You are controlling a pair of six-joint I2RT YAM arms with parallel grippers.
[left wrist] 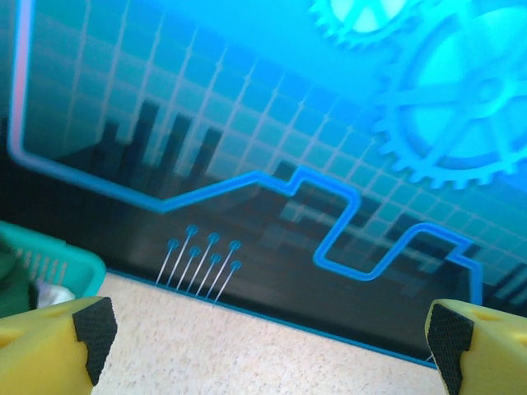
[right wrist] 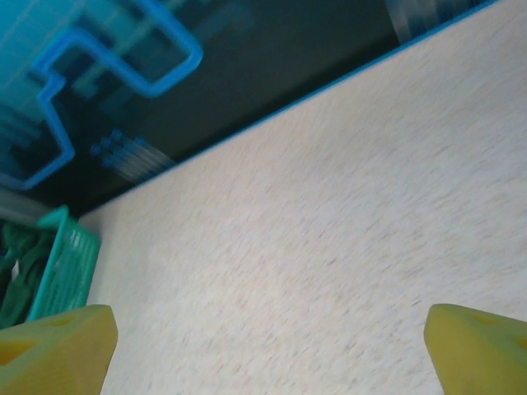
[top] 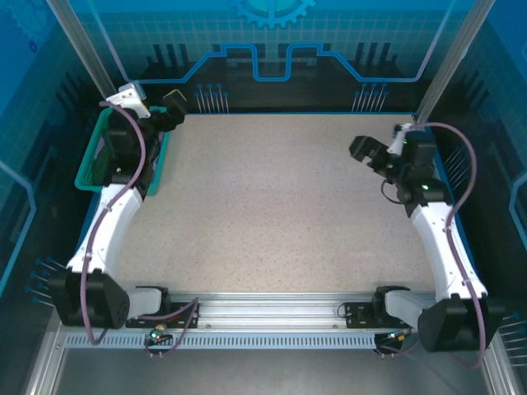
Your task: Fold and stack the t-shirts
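Left gripper, jaws spread wide and empty, hangs at the far-right edge of the teal basket. The dark green t-shirt lies bunched inside, low to its left. The right gripper, likewise released, is well apart across the table.

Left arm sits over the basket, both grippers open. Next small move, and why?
Probably tip the left gripper down and lower it into the teal basket toward the dark green t-shirt. Its fingers are spread wide with nothing between them, its camera faces the back wall rather than the cloth, and the shirt lies bunched in the basket, so folding cannot start.
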